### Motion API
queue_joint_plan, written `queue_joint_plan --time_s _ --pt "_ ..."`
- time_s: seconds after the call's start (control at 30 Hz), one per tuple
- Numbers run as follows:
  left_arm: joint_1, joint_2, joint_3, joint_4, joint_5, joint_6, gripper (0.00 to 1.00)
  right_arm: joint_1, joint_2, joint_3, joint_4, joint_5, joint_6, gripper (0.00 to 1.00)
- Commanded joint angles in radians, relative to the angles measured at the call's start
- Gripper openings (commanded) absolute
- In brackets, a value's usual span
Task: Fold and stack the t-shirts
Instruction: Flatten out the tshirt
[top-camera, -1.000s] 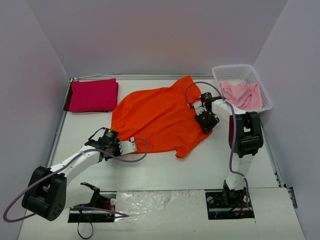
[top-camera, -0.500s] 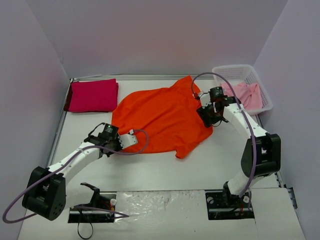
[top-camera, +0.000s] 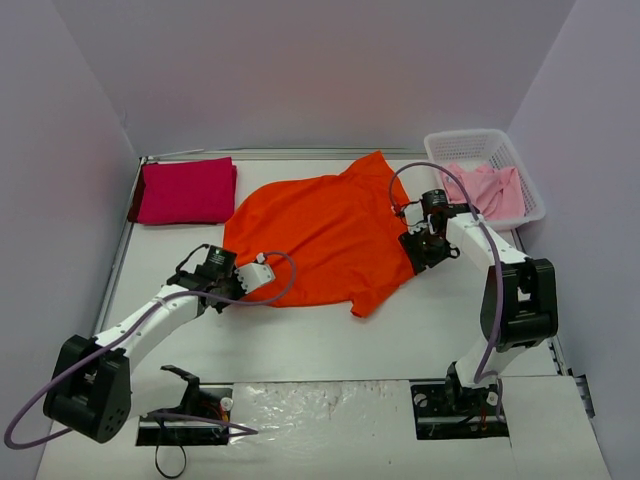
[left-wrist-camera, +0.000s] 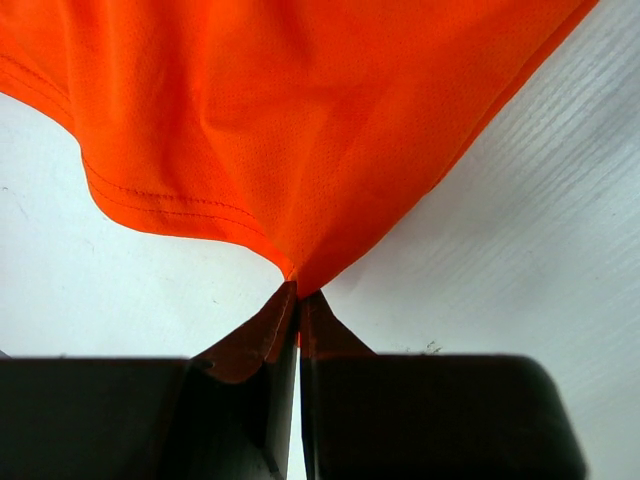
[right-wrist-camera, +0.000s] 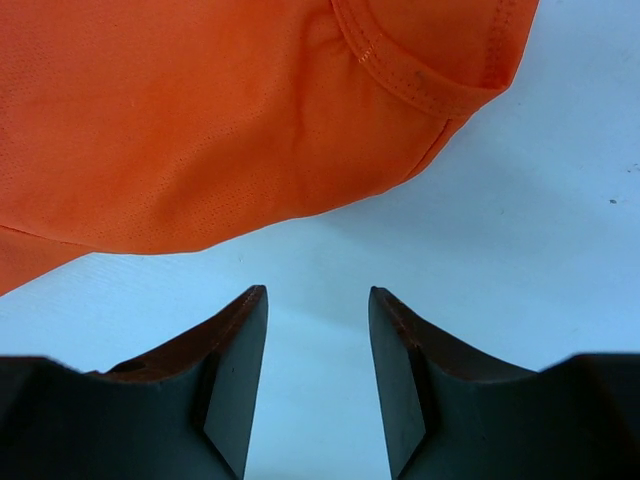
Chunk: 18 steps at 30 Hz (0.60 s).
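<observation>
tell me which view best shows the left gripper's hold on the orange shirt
Left wrist: close up, the left gripper is shut on a pinched edge of the orange shirt. The top view shows it small; the right wrist, only shirt.

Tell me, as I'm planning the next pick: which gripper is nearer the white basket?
Right. The right gripper, open, is beside the right edge of the orange t-shirt, just near-left of the white basket; the left gripper is shut on that shirt's near hem, across the table.

Orange shirt (top-camera: 320, 235) spread, magenta (top-camera: 187, 190) seemingly folded
</observation>
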<state>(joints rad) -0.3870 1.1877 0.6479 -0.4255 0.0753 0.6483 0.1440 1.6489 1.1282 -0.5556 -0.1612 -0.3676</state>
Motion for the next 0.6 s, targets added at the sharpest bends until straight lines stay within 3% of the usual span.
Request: queue_joint_plan --time_s 0.0,0.27,0.57 --pt "-0.004 -0.031 0.004 0.024 0.009 -0.027 0.02 -0.004 -0.012 -0.013 -0.036 -0.04 -0.008 0.4" --pt "-0.003 -0.033 0.001 0.03 -0.003 -0.038 0.02 0.025 -0.043 0.062 -0.182 -0.129 -0.175 0.4" --pt "-0.003 -0.014 0.015 0.037 -0.012 -0.061 0.02 0.095 0.044 0.031 -0.156 -0.11 -0.2 0.41"
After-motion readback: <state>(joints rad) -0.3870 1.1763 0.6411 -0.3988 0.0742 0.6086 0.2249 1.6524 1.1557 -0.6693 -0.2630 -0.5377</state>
